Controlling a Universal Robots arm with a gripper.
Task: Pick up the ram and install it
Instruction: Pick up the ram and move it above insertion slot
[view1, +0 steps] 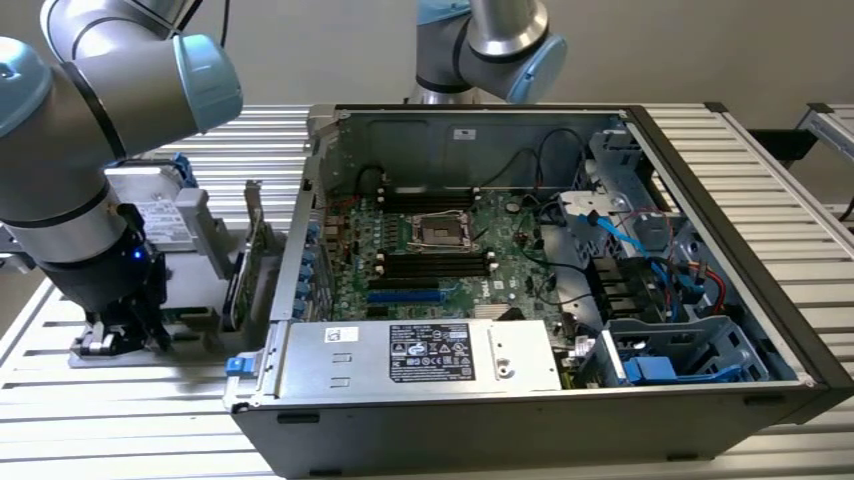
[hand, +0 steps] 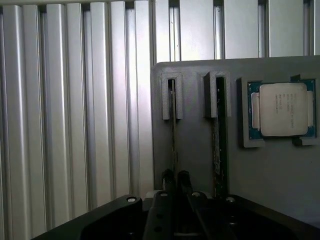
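Hand (hand: 175, 176) low over the grey fixture plate (hand: 270, 175). Its two fingers (hand: 168, 179) are drawn in close, one on each face of the ram (hand: 173, 140), pinching the near end of the stick. I read this as a grip, though the contact line itself is very thin in the wrist view.

The ram stands on its long edge, seated in the fixture. Its far end sits inside a grey U-shaped clip (hand: 165, 100).

Just beside it, parallel and apart, a second stick (hand: 218, 145) stands on edge in a clip of its own (hand: 210, 95).

Beyond that stick a processor chip (hand: 282, 110) lies flat in a recess of the same plate, metal lid up, green border showing.

The plate rests on the slatted aluminium table (hand: 75, 125).

In the exterior view my arm (view1: 67, 200) comes down at the exterior view's left, with the hand (view1: 123, 335) at the fixture, outside the computer case (view1: 747, 300). An upright card (view1: 251, 255) stands between the arm and the case wall.

The case lies open on its side. The power supply (view1: 420, 355) is at the near edge, and the motherboard (view1: 494, 240) lies behind it with long black slots (view1: 434, 265) either side of the processor socket (view1: 441, 230).

Furthest back, a second arm (view1: 487, 40) rises behind the case.
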